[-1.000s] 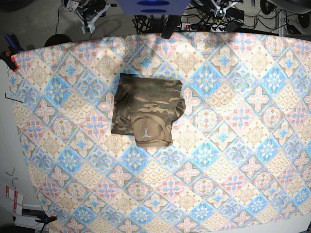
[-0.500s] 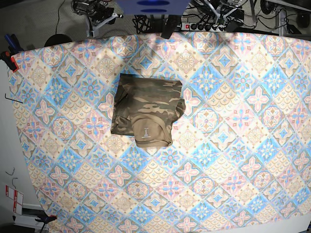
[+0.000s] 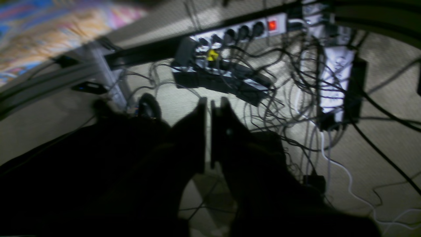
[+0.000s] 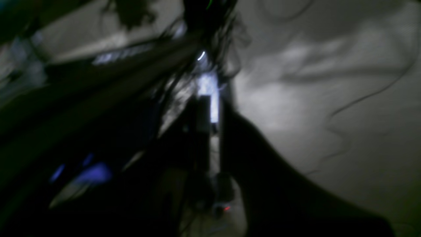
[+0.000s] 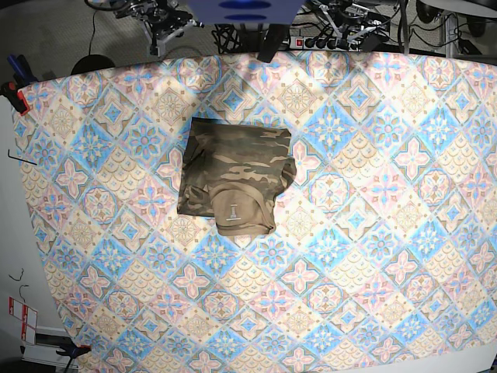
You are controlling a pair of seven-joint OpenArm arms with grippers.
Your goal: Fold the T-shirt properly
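the t-shirt (image 5: 235, 180) lies folded into a compact bundle, label up, on the patterned tablecloth (image 5: 373, 233) near the bench's far middle. the left end effector (image 3: 210, 135) and right end effector (image 4: 210, 131) are both closed, empty and off the bench. folding looks done; at most, smoothing the loose right edge remains.

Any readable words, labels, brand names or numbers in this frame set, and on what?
None can be read.
T-shirt: a small pale mark near the neck, too small to read.
White tag at the tablecloth's lower left edge: red print, too small to read.
Power strip: no legible lettering, blurred.
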